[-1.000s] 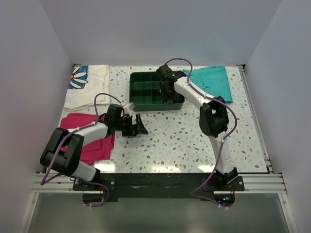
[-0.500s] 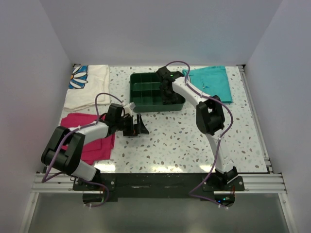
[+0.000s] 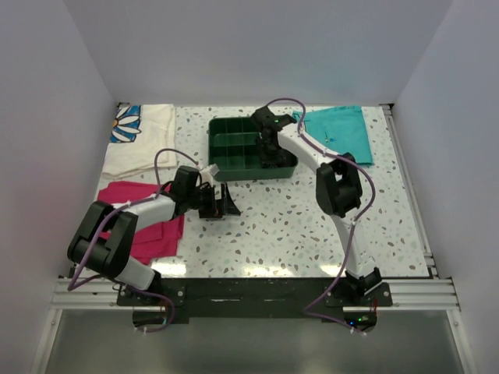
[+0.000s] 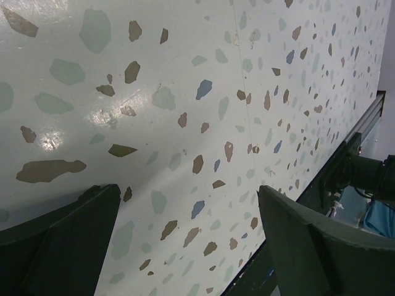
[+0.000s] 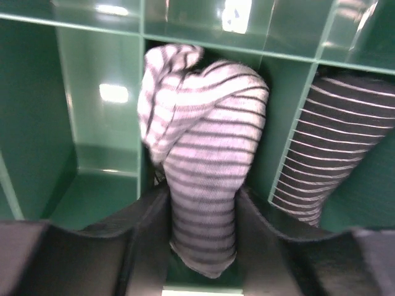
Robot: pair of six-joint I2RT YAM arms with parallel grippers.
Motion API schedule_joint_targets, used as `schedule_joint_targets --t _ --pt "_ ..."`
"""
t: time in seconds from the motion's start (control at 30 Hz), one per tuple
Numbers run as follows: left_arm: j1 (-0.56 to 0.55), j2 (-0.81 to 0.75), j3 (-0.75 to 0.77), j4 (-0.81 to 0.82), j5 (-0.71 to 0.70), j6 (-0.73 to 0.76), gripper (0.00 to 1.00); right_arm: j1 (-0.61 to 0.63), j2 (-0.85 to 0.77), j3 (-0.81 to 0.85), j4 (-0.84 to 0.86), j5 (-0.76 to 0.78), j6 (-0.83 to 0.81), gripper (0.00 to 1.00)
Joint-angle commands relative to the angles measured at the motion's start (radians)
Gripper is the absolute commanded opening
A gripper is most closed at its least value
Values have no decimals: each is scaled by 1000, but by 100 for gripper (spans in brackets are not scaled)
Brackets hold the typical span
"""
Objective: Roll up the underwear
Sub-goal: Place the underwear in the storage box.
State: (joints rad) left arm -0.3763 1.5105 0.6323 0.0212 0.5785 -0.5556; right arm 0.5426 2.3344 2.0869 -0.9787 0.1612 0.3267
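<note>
Underwear (image 5: 207,129): rolled, in a green tray (image 5: 99,142) compartment.
Right claw (image 5: 203,216): pinched on its near end.
Long axis: in line with my claw, rounded end pointing away.
Left claw (image 4: 185,203): wide open, empty, over surface (image 4: 185,92).

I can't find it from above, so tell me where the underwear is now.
In the right wrist view, the underwear is gripped by the right gripper inside a compartment of the green tray, left of a dark striped roll in the next compartment.

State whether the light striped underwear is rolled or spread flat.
Rolled: the underwear is a compact bundle between the right gripper's fingers, in the green tray.
</note>
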Motion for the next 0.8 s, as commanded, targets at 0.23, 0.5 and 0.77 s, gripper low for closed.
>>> schedule_joint_targets --t 0.23,0.5,0.77 --pt "-16 22 23 -4 3 28 100 -4 -129 -39 66 24 -37 59" --pt "-21 30 26 -7 -2 29 100 -3 -279 -168 159 63 -26 59" --pt "-24 34 29 -13 -3 31 100 -3 -276 -189 190 12 -23 32"
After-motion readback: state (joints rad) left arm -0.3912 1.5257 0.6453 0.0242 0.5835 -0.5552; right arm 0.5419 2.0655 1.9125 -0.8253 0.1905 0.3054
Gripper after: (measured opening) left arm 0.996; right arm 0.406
